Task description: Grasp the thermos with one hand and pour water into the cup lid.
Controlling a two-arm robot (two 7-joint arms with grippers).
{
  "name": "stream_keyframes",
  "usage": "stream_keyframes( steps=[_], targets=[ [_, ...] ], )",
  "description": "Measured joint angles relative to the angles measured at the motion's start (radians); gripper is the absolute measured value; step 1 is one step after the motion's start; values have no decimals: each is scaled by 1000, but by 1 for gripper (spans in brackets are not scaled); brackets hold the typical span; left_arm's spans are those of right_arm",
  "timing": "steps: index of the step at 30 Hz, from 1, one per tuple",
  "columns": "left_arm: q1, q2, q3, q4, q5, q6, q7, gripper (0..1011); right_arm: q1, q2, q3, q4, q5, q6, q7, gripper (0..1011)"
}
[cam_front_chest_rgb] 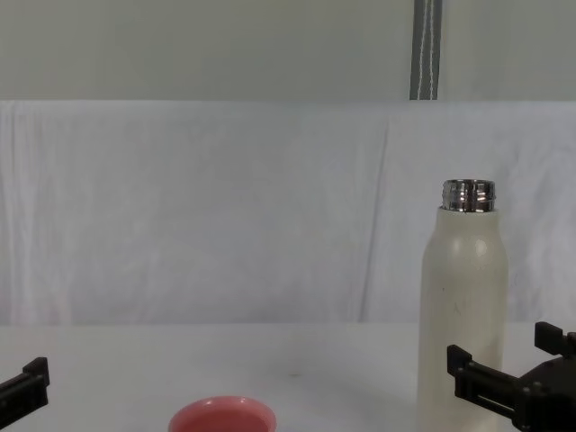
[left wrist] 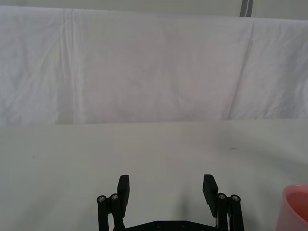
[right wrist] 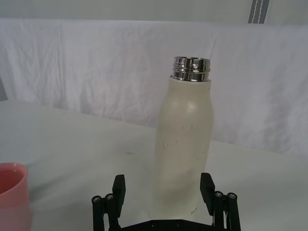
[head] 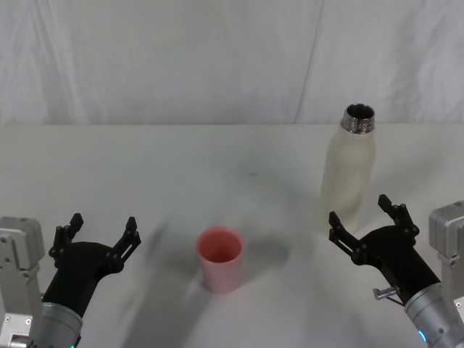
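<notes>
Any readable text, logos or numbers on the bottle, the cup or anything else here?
None to read.
The thermos carries only faint scuff marks, with no legible lettering.
The cup lid is plain pink.
The left gripper and right gripper show no labels.

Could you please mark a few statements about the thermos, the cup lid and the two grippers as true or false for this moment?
1. The thermos stands upright with its steel neck uncovered. True.
2. The right gripper is shut on the thermos. False: it is open, just in front of the thermos, not gripping it.
3. The cup lid stands upright on the table, to the left of the thermos. True.
4. The left gripper holds the cup lid. False: it is open and holds nothing, left of the cup lid and apart from it.
5. The thermos is tilted over the cup lid. False: it stands upright on the table.
</notes>
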Motion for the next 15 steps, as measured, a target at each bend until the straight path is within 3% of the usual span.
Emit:
stream_keyframes(
  steps=[15],
  targets=[
    [0,0,0,0,0,0,0,1001,0,0,0,0,0,0,0,1001]
  ],
)
